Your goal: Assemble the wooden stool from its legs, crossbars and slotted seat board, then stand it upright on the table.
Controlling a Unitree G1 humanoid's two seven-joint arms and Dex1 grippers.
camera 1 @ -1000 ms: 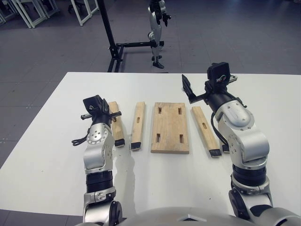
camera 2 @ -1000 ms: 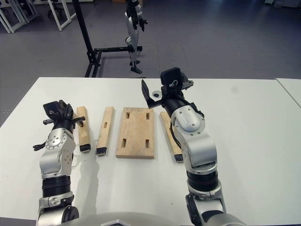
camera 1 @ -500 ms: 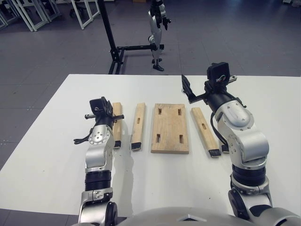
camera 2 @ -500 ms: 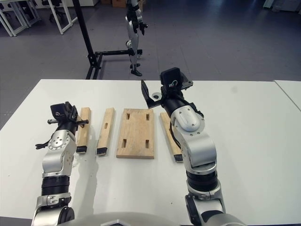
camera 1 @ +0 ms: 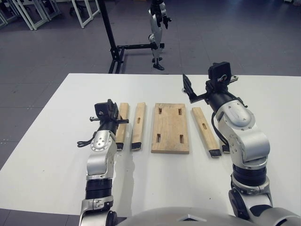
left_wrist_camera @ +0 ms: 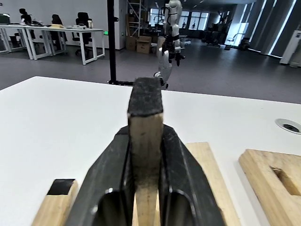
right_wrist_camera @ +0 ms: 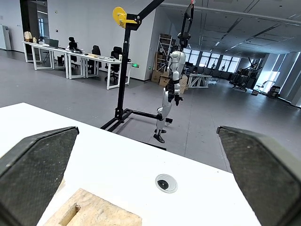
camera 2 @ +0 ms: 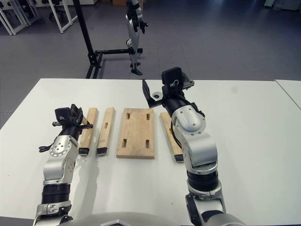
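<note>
On the table's [camera 1: 56, 155] left side, the left gripper's [left_wrist_camera: 145, 143] fingers are clamped on a black-capped leg [left_wrist_camera: 146, 123], beside the slotted seat board [camera 1: 170, 128]. The right gripper [right_wrist_camera: 146, 165] hovers spread wide, empty. Lifting straight, with firm pressure, should stop the leg twisting.

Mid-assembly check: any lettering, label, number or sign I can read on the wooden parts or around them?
None on the seat board, the leg in the left gripper, the other legs or the table: all bare.
Small green lit sign in the room behind: too small to read.
</note>
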